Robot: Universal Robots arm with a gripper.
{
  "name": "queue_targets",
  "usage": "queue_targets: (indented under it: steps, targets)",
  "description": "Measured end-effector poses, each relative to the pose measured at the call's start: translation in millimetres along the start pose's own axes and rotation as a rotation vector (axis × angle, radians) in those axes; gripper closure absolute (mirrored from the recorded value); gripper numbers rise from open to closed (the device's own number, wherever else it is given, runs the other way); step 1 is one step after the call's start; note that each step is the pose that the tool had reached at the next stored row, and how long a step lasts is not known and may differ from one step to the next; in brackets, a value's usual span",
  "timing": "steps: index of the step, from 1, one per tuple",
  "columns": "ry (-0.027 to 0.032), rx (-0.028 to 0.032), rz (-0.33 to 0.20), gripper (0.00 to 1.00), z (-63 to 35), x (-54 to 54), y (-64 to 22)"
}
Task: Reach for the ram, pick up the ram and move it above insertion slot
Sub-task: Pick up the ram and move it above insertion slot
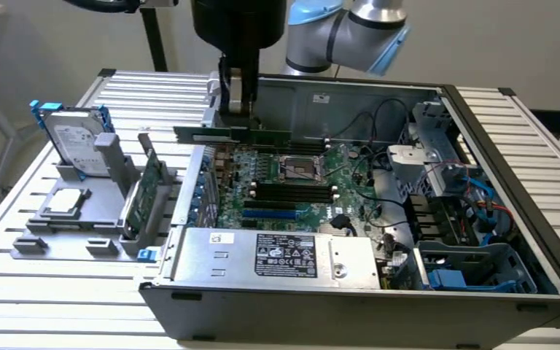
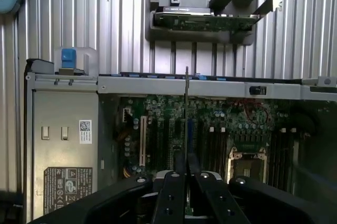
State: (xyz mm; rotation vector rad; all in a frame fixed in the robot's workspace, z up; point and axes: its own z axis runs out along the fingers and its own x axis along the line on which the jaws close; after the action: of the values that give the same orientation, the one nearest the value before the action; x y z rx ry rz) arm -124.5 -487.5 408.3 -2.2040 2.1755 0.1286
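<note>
My gripper (image 1: 238, 109) is shut on the ram (image 1: 270, 135), a long narrow green stick held level and on edge. It hangs over the back left part of the open computer case, above the motherboard (image 1: 260, 211). The dark memory slots (image 1: 290, 192) lie lower and nearer the case front than the ram. In the wrist view the ram (image 2: 187, 103) shows edge-on as a thin line rising from between my fingertips (image 2: 187, 174), over the board's slots (image 2: 210, 142).
On the grey fixture (image 1: 61, 233) at the exterior view's left stand a hard drive (image 1: 74, 149), a green expansion card (image 1: 144, 197) and a processor (image 1: 66, 200). The power supply (image 1: 280, 255) fills the case front. Cables and a drive cage (image 1: 455, 211) crowd the right side.
</note>
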Motion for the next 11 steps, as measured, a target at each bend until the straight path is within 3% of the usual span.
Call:
queue_targets:
  steps: [11]
  targets:
    - [-0.0001, 0.0000, 0.000, 0.87, 2.4, -20.0, -38.1]
